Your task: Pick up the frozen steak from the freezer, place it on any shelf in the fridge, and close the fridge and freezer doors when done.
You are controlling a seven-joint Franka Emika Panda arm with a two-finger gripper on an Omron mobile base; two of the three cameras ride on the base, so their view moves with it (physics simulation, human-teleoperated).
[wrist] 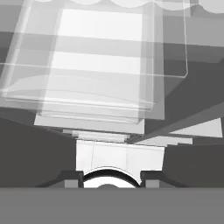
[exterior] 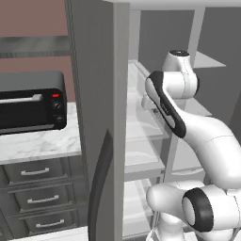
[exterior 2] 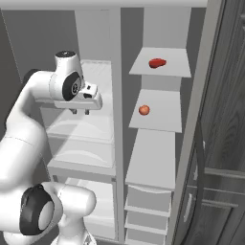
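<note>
**Steak up and to the right of the end effector, across the divider**

- Item: frozen steak, dark red, lying flat on the upper opaque grey shelf of the freezer; long axis roughly side to side across that shelf, slightly tilted
- Neighbour: small round red item on the freezer shelf below the steak
- End effector: fingers pointing down, spread apart, nothing between them; hangs inside the fridge over a clear shelf
- Key relation: steak sits higher than the end effector and to its right, on the far side of the vertical divider; the two are well apart
- Judged need: lift, shift right past the divider, keep the fingers open for reaching in
- Doors: both stand open; fridge door edge and dark handle near the left base camera
</note>
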